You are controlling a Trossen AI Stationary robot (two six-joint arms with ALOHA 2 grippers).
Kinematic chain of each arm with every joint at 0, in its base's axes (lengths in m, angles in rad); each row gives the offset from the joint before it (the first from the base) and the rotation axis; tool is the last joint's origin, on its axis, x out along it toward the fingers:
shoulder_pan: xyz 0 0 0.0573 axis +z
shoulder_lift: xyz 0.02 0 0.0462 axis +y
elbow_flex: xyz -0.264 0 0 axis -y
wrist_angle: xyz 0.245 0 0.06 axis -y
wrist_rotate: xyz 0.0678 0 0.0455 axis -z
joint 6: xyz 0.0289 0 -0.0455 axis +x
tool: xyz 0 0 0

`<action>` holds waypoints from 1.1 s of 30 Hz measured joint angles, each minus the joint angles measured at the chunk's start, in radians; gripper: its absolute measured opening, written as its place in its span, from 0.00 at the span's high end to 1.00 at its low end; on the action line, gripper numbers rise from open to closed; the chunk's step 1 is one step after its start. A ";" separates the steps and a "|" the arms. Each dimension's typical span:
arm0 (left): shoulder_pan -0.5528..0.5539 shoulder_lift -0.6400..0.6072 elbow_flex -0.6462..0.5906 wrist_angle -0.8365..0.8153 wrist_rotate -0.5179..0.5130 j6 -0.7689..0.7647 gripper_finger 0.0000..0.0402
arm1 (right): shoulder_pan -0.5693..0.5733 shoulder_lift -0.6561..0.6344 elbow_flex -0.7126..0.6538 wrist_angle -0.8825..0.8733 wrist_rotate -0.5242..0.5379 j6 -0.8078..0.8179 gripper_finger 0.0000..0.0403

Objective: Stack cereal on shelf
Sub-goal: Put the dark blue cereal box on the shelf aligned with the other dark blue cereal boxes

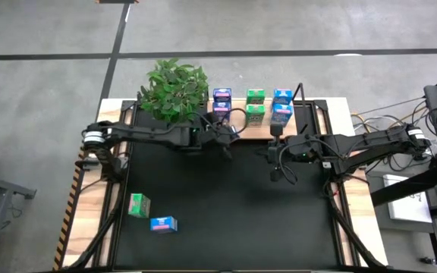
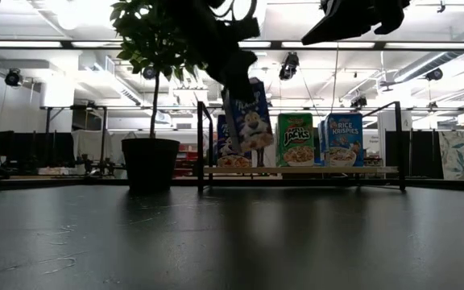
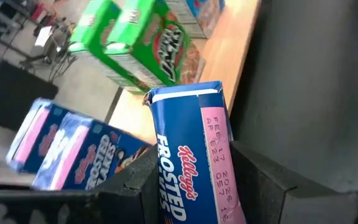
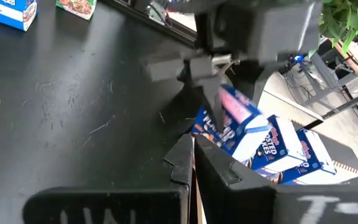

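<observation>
Left gripper (image 1: 226, 135) is clamping a dark blue Frosted Flakes cardboard cereal box (image 3: 191, 155), holding it tilted in the air just in front of the flat light-wood shelf board (image 1: 241, 133), near the board's left end. In the low view the held box (image 2: 246, 113) is hanging above the table surface, clear of the board. On the shelf, dark blue-purple boxes (image 1: 221, 100) are sitting at the left, a pair of green cardboard boxes (image 1: 255, 106) in the middle, light blue Rice Krispies boxes (image 1: 281, 106) at the right. Right gripper (image 1: 278, 163) is hovering over the large black table mat (image 1: 226, 205), fingers clenched on nothing, near the board's right end. Two more boxes are lying well apart from the shelf on the mat's near left corner: one small green box (image 1: 139, 205) and one small light blue box (image 1: 163, 224), just beside each other. A leafy green potted plant (image 1: 174, 89) is standing at the left of the board.
</observation>
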 joint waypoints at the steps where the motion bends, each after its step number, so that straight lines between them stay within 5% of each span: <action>1: 0.005 0.007 0.000 0.002 0.013 0.021 0.63 | 0.000 0.000 0.000 0.000 0.000 0.000 0.98; 14: 0.093 0.014 -0.010 0.047 0.164 0.068 0.63 | 0.000 0.000 0.000 0.002 0.000 0.023 0.98; 33: 0.141 0.015 -0.037 0.127 0.170 0.081 0.53 | 0.000 0.000 0.000 0.002 0.000 0.019 0.98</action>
